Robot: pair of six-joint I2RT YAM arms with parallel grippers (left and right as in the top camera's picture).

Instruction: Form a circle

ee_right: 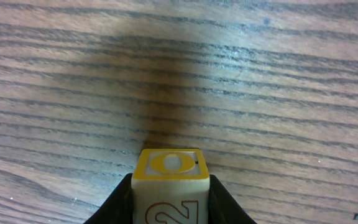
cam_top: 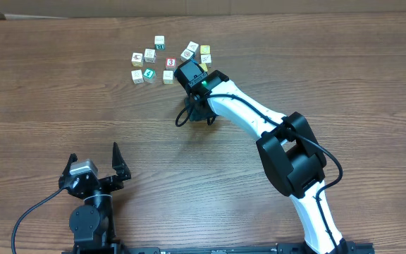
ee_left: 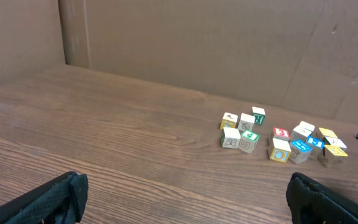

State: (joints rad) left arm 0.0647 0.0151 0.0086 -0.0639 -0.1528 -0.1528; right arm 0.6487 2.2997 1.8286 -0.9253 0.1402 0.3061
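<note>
Gripping what, that white arm at upper centre of the overhead frame? Its fingers don't show. (DESK)

The wrist hides them from above. The wrist camera settles it: the right end effector (ee_right: 170,198) is closed narrow on a yellow cube (ee_right: 169,169), "O" on top and "2" on the front, with black fingers (ee_right: 118,205) pressing both sides. The bottom edge cuts off the cube's lower half and most of each finger. (PHOTOGRAPHER)

And the circle? (DESK)

Upper centre-left in the overhead view: the circle (cam_top: 149,73) is four cubes bunched tight on the table (cam_top: 62,106), white and yellow with teal marks. A fifth sits just above them. The group lies left of the arm, apart from it. (PHOTOGRAPHER)

Total count? (DESK)

Eleven cubes show clearly from above. There are those five, then two loose cubes (cam_top: 168,76) in the middle, one marked with a red "3", and four more at the right beside the wrist. A yellow sliver peeks out at the wrist's edge; whether it is the gripped cube I cannot tell. Most markings are too small to read. (PHOTOGRAPHER)

The other arm? (DESK)

Lower left, well apart: the left end effector (cam_top: 94,158) stands spread wide, holding nothing. Its own camera catches only two dark fingertips in the bottom corners, cut off by the frame. (PHOTOGRAPHER)
</note>
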